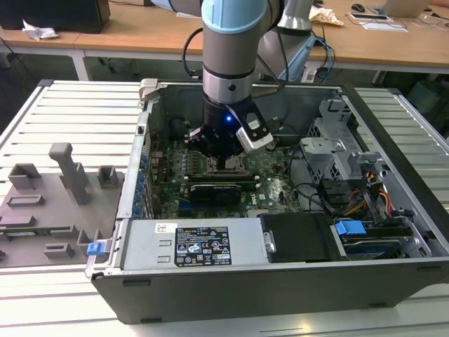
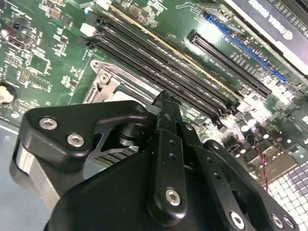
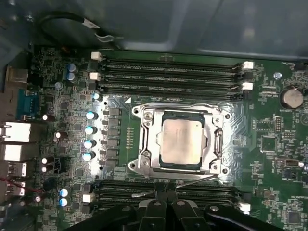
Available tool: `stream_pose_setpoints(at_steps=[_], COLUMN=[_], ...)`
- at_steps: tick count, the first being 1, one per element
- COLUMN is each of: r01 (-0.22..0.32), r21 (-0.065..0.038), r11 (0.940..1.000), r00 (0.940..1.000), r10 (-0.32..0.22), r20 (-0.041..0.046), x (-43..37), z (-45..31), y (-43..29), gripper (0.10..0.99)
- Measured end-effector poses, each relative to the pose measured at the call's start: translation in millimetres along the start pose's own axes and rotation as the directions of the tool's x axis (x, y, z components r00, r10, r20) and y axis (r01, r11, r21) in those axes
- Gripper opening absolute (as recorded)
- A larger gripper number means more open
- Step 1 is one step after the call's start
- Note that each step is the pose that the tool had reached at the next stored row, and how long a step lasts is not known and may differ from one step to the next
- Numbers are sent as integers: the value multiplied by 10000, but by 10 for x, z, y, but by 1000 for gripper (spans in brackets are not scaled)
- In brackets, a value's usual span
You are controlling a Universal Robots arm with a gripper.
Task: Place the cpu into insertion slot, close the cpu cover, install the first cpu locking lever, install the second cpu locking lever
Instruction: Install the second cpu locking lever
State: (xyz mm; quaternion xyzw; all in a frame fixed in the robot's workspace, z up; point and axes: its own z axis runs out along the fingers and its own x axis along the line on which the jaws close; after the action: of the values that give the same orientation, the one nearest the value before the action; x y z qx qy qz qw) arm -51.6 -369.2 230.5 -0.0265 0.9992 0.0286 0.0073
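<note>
In the exterior view my arm reaches straight down into the open computer case (image 1: 280, 175) standing on the slatted desk (image 1: 70, 119), and my hand (image 1: 228, 163) sits low over the green motherboard (image 1: 273, 184), right above the socket area. In the second wrist view my hand (image 2: 166, 103) has its black fingers (image 2: 168, 125) pressed together, nothing pinched between them, their tips just beside the silvery corner of the insertion slot (image 2: 108, 82) and next to the long black memory slots (image 2: 159, 62). In the first wrist view the cpu (image 3: 181, 143) lies flat and square inside the insertion slot (image 3: 219, 144), with the cpu cover (image 3: 150, 144) lying down around it so the chip shows through its window. A thin locking lever (image 3: 195, 180) lies slanted along the slot's edge nearest my hand (image 3: 166, 192), and I cannot tell whether it is latched.
</note>
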Motion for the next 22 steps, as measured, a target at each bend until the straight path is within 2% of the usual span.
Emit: stream_pose_setpoints(at_steps=[1, 4, 8, 10, 14, 16, 22], r01=[25, 35, 42, 40, 42, 42, 36], r21=[-63, -97, -107, -181, -249, -292, -713], r11=[10000, 9999, 9999, 9998, 9997, 9996, 9974], r00=[10000, 10000, 10000, 10000, 10000, 10000, 10000], r10=[-25, -35, -42, -40, -42, -41, -34], r20=[3, 4, 4, 8, 11, 15, 38], x=[40, 111, 123, 129, 166, 180, 217], z=[2, 1, 47, 72, 111, 167, 218], y=[-18, -39, -46, -56, -82, -88, -124], gripper=[106, 106, 106, 106, 106, 106, 106])
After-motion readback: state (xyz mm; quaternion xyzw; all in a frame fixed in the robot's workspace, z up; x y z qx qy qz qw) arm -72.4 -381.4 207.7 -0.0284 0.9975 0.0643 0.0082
